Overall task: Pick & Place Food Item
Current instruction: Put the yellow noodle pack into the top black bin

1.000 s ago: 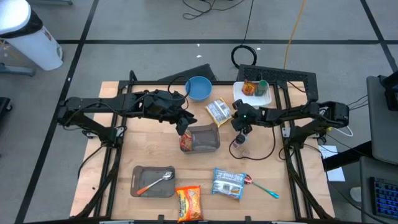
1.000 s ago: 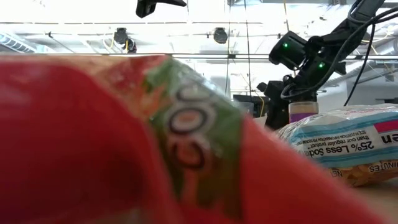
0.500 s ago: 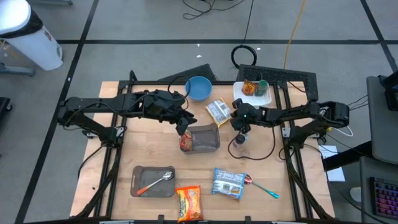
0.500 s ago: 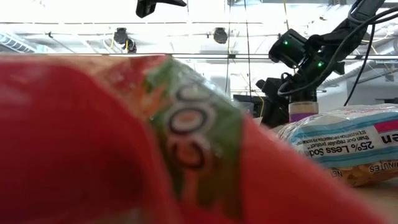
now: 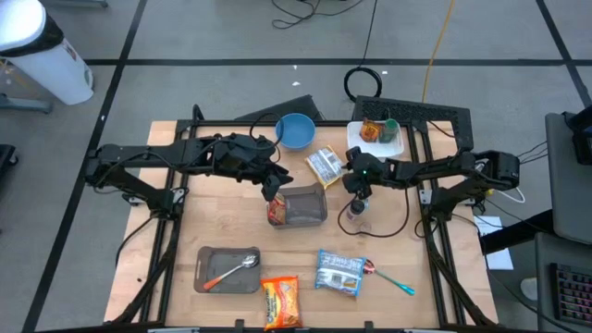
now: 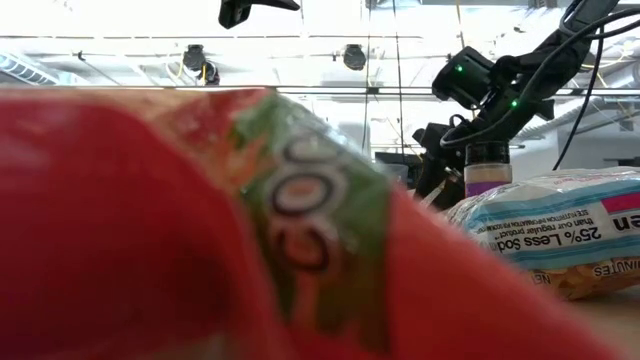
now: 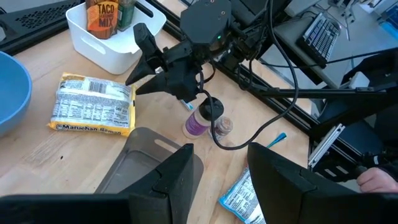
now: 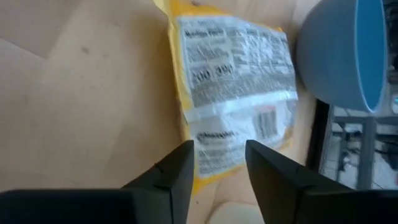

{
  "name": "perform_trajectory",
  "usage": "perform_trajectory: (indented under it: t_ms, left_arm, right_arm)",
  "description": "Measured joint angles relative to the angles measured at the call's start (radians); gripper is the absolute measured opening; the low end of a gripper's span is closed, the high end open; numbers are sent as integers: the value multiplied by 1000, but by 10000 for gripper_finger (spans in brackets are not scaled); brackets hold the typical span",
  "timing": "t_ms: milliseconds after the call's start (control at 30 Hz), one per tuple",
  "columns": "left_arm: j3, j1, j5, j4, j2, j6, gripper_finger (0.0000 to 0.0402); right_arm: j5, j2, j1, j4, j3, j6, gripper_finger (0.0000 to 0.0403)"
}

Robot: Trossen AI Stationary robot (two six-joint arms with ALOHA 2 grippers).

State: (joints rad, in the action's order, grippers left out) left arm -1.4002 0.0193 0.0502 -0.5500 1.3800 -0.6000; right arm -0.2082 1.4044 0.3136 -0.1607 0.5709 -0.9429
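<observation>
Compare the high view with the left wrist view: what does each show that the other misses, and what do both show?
Only the high view shows the grey tray with its spoon, the orange noodle packet and the left arm.

Only the left wrist view shows the Taco Mix label and a person's hand.

Both show the right claw above the purple-labelled bottle, the Maruchan ramen packet, blue bowl and white bin.
</observation>
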Motion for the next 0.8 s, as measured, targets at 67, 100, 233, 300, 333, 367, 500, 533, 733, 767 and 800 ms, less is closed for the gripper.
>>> perform_trajectory:
  t_ms: [67,100,233,300,333,367,500,533,733,767,800]
  left_arm:
    - [0,0,0,0,0,6,157]
    - [0,0,0,0,0,11,157]
    - [0,0,0,0,0,14,157]
    - [0,0,-1,0,0,15,157]
    - [0,0,-3,0,0,15,157]
    - [0,0,-5,0,0,15,157]
    - [0,0,-5,0,0,19,157]
    - [0,0,-6,0,0,19,157]
    - [0,0,-6,0,0,18,157]
    - [0,0,-7,-1,0,18,157]
    - [0,0,-7,0,0,17,157]
  right_arm:
    - [28,0,0,1,0,3,143]
    - [33,0,0,0,0,2,143]
    - [38,0,0,4,0,-5,137]
    - [49,0,1,11,0,-18,134]
    - [54,0,1,14,0,-25,133]
    - [56,0,1,15,0,-34,133]
    - [56,15,1,12,0,-46,133]
    - [55,21,1,15,0,-48,133]
    - [52,64,2,9,0,-71,132]
    - [52,69,4,6,0,-71,132]
    - [53,73,6,5,0,-68,130]
